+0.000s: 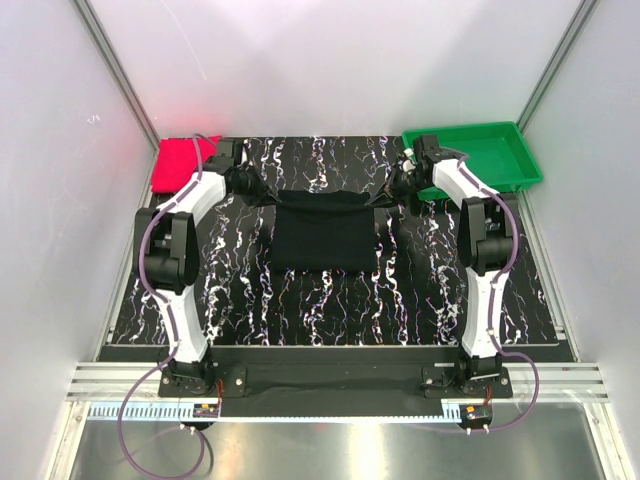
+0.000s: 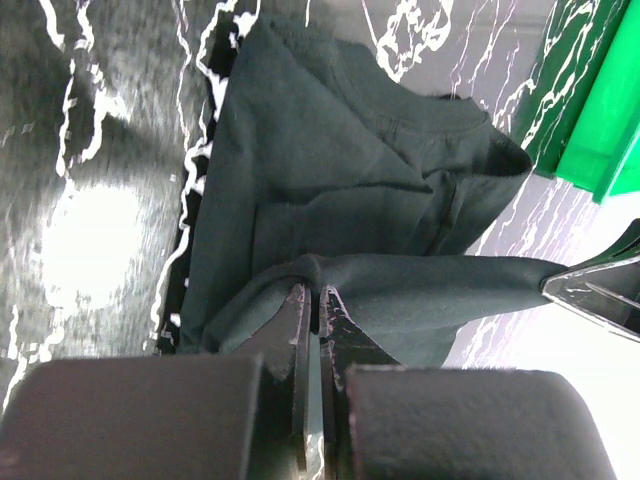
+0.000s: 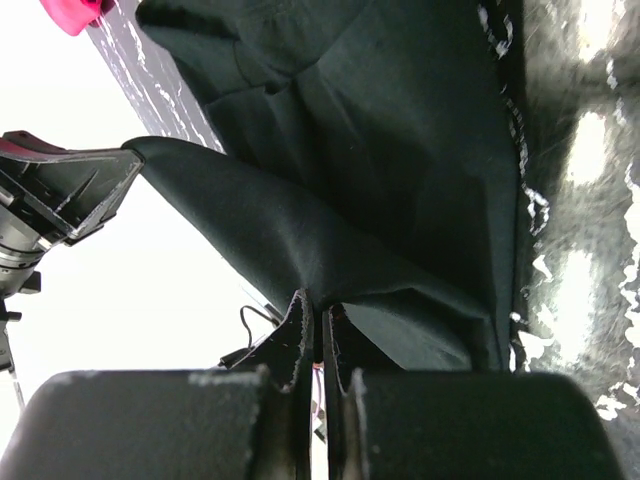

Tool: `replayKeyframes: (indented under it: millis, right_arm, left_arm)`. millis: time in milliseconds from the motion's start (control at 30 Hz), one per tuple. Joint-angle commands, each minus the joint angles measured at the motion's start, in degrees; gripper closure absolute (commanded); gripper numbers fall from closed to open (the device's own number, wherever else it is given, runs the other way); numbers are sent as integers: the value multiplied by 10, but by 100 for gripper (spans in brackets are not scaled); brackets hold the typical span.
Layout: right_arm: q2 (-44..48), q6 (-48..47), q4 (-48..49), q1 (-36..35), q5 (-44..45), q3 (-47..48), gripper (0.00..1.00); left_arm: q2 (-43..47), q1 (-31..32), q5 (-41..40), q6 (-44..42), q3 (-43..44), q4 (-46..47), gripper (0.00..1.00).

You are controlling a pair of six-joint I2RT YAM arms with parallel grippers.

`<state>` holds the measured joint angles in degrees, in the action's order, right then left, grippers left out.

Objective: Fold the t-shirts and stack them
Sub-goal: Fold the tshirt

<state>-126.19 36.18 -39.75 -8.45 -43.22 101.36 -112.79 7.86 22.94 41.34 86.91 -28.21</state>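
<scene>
1. The left gripper (image 2: 318, 295) is pinched tight on one end of a raised edge of the black t-shirt (image 2: 330, 170). Its own wrist view shows the cloth squeezed between the jaws.
2. The right gripper (image 3: 318, 300) is pinched tight on the other end of that edge, seen up close in its own wrist view.
3. The raised edge is pulled into a tight line between them. Each wrist view shows the other gripper at the end of that line.
4. Only the top view shows the whole shirt, a dark rectangle in the middle of the table (image 1: 330, 310).
5. The red t-shirt (image 1: 180, 165) lies at the far left corner.
6. The green tray (image 1: 500, 150) sits at the far right corner.
</scene>
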Motion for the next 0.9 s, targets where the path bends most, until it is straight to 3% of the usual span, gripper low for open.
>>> replayKeyframes:
  millis: [0, 533, 867]
  right_arm:
    - [-12, -13, -1, 12, -18, 36, 96]
    - [-94, -6, -2, 24, -16, 109, 92]
    - [-80, 11, -4, 25, -21, 104, 93]
  left_arm:
    - [-19, -7, 18, -14, 40, 40, 100]
    - [-101, -21, 23, -19, 106, 53, 100]
    - [-64, -22, 32, -5, 96, 54, 100]
